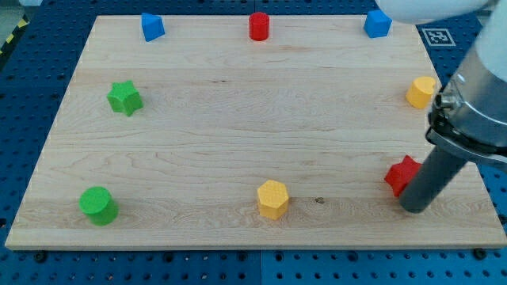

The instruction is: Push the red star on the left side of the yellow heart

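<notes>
Resting my tip [415, 207] on the board near its right, near corner, touching or all but touching the right side of the red star [401, 174], which peeks out to the rod's left. No jaws on this rod, so nothing open or closed to report. Yellow heart [421, 93] sits farther off along the right edge, beyond the star and slightly right of it. Key relation: star lies left of the tip, heart lies far of the star. Likely needs a push away toward the far side, keeping the star left of the heart. Yellow hexagon [272, 198] well apart, left.
</notes>
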Available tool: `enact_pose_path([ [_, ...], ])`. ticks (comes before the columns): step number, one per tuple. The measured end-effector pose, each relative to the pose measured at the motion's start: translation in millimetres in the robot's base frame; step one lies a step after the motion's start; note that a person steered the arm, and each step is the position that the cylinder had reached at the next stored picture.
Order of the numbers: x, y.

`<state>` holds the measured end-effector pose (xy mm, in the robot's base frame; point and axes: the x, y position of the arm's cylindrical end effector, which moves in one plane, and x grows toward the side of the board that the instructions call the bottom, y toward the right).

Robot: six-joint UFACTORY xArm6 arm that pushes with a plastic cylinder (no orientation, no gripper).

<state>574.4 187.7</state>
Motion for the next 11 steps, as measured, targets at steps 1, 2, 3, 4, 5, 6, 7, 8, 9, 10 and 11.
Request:
enact_pose_path([
  [1, -19.7, -3.3],
  [2, -21.3, 17.0],
  [3, -23.3, 45.5],
  [4, -28.1, 35.8],
  [5, -31.0, 4.4],
  [6, -55.3, -16.2],
  [7, -72.8, -16.2],
  [8, -89.2, -16.2],
  [9, -121.5, -16.2],
  [10, -162.6, -16.3],
  [11, -197.3, -16.3],
])
